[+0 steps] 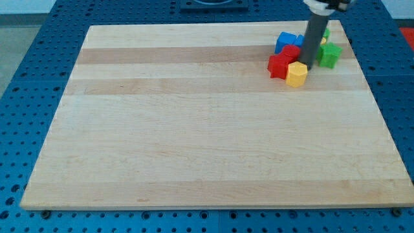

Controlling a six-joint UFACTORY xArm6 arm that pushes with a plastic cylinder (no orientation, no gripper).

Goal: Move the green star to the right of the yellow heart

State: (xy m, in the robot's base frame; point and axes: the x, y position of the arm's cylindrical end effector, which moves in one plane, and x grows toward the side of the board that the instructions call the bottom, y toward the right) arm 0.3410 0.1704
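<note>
The blocks are bunched near the board's top right corner. The green star lies at the right of the bunch. A yellow hexagon sits at the bottom of the bunch. My tip is between them, touching the yellow block's upper right and just left of the green star. The rod hides part of the bunch. A small bit of yellow and green shows behind the rod, above the star. I cannot tell if the yellow bit behind the rod is the heart.
A red block sits left of the yellow block, with more red above it. A blue block lies at the top left of the bunch. The wooden board's right edge is close to the star.
</note>
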